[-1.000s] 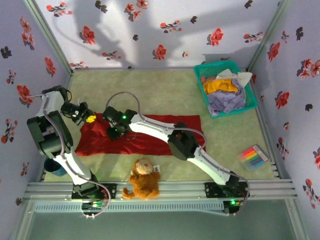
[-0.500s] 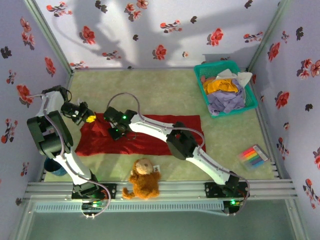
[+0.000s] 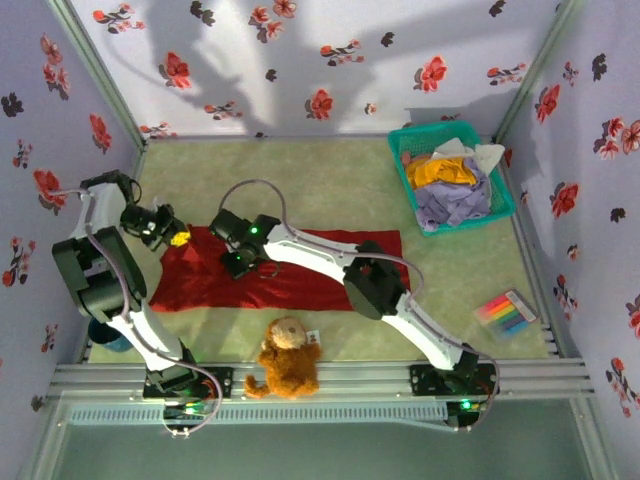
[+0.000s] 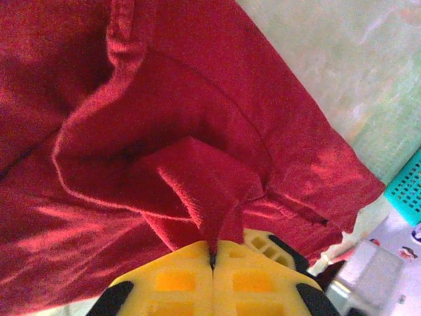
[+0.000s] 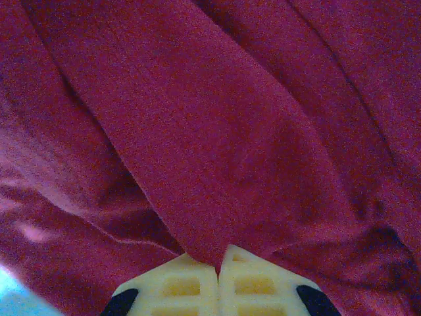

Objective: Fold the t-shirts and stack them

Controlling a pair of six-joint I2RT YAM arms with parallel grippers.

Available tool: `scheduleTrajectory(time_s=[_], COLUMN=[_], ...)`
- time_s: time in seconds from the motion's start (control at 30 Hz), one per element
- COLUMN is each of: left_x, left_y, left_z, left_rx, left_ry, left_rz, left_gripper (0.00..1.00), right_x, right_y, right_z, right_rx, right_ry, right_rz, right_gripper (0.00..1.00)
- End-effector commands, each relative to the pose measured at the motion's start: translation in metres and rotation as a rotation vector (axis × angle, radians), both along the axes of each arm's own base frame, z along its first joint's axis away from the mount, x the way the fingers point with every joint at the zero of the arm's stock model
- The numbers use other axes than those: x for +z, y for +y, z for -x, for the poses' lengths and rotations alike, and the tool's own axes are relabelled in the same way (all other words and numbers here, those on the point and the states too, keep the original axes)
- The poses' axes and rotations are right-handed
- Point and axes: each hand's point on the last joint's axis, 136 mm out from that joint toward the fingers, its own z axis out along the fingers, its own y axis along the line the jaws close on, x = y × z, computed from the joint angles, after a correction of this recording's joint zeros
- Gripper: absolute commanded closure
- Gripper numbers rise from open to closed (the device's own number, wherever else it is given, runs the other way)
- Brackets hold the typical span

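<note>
Top external: I look steeply down from above and behind the arm bases, far enough back to see the whole table (image 3: 330, 170) from near edge to far edge. Left and right wrist: each camera looks past the tips of the left gripper (image 4: 212, 253) or right gripper (image 5: 218, 263), very close onto the deep-red t-shirt (image 3: 300, 290) toward the table's left edge, which all three views share. The left wrist camera also faces the teal basket (image 4: 409, 187) in the far right corner.
</note>
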Motion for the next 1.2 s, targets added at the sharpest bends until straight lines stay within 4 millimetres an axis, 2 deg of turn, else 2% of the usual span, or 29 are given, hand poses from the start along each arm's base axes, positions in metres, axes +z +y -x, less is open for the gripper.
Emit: scheduleTrajectory(time_s=[0.0,0.13,0.27,0.47,0.57,0.6,0.67,0.7,0.77,0.8,0.93,1.0,1.07,1.17], left_x=[0.009,0.007,-0.005,-0.031,-0.04,-0.042,-0.046,-0.046,-0.043,-0.041,-0.026,-0.016,-0.007,0.004], left_y=[-0.003,-0.011,-0.017,-0.007,0.001,0.003,0.007,0.007,0.002,0.0,0.002,0.009,0.019,0.031], left_z=[0.028,0.052,0.08,0.119,0.13,0.132,0.139,0.14,0.139,0.137,0.131,0.12,0.101,0.056], left_rx=[-0.012,0.007,0.014,0.009,0.007,0.004,-0.004,-0.005,0.003,0.012,0.005,0.018,0.045,0.075], left_ry=[0.042,0.077,0.144,0.275,0.328,0.341,0.379,0.383,0.375,0.364,0.328,0.286,0.232,0.118], left_rz=[-0.015,-0.012,-0.022,-0.119,-0.176,-0.187,-0.212,-0.209,-0.181,-0.172,-0.18,-0.196,-0.207,-0.191], left_gripper=[1.0,1.0,1.0,1.0,1.0,0.98,0.63,0.59,0.58,0.56,0.55,0.54,0.52,0.51], right_x=[0.028,0.026,0.015,-0.004,-0.012,-0.014,-0.016,-0.016,-0.01,-0.007,0.017,0.027,0.038,0.053], right_y=[-0.015,-0.032,-0.043,-0.055,-0.06,-0.062,-0.065,-0.067,-0.071,-0.073,-0.079,-0.084,-0.087,-0.09], right_z=[0.007,0.012,0.028,0.051,0.058,0.058,0.058,0.057,0.054,0.053,0.052,0.051,0.044,0.021], right_rx=[-0.031,-0.032,-0.017,0.017,0.019,0.015,0.011,0.009,0.003,-0.003,-0.002,0.0,-0.009,-0.064], right_ry=[0.024,0.087,0.228,0.374,0.409,0.411,0.426,0.43,0.427,0.425,0.401,0.385,0.363,0.317], right_rz=[-0.008,0.033,0.048,0.085,0.101,0.108,0.109,0.113,0.112,0.109,0.071,0.067,0.047,0.0], right_gripper=[1.0,1.0,1.0,1.0,1.0,0.99,0.96,0.92,0.6,0.53,0.48,0.47,0.47,0.46])
